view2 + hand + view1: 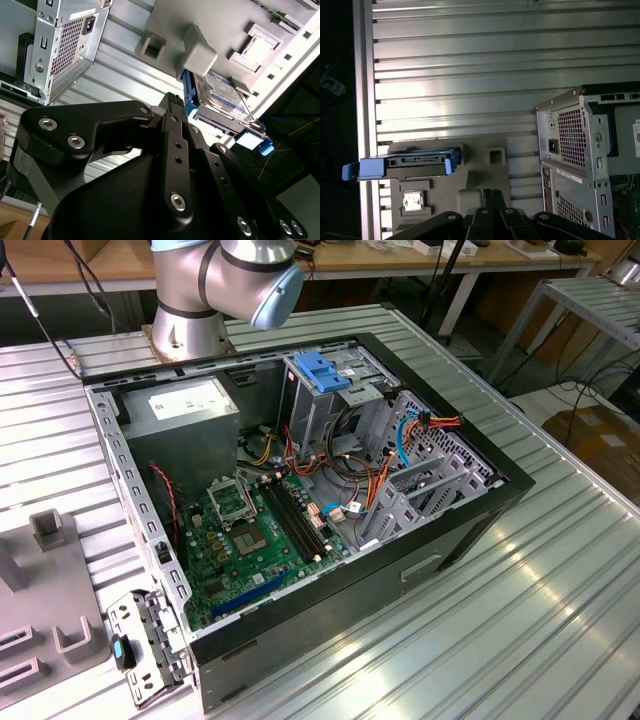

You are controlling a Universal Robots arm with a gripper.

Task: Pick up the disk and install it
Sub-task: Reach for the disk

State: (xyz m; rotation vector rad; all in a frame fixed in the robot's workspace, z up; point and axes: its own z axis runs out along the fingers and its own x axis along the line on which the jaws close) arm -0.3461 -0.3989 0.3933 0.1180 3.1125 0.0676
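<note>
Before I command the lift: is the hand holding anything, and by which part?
Nothing is held. The hand is apart from the disk, which sits on the grey fixture.

Glare on aluminium table (445, 107); dim edges

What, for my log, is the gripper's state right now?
The gripper: closed, holding nothing; the dark rectangular disk with bright blue plastic rails sits apart on the grey fixture.
</note>
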